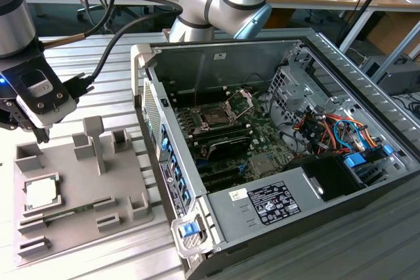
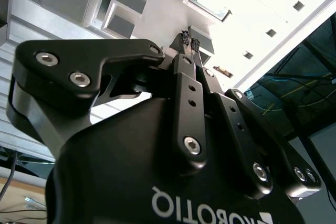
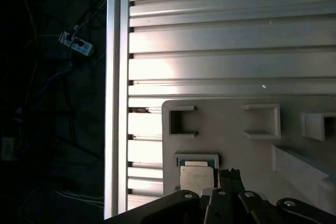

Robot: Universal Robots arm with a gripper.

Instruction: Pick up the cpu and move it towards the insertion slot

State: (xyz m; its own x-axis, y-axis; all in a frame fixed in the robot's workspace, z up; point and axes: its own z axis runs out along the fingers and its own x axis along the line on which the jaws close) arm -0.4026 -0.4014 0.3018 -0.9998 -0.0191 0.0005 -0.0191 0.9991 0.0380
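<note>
Cpu (image 1: 41, 191): not yet grasped, seated in grey tray (image 1: 72, 185). Hand (image 3: 229, 173): held just above, seemingly closed, empty.

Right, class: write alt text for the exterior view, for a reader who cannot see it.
The robot's claw hangs over the far end of a grey tray at the exterior view's left, apart from the cpu lying in the tray. To the right, an open computer case shows the insertion slot on its green board.
</note>
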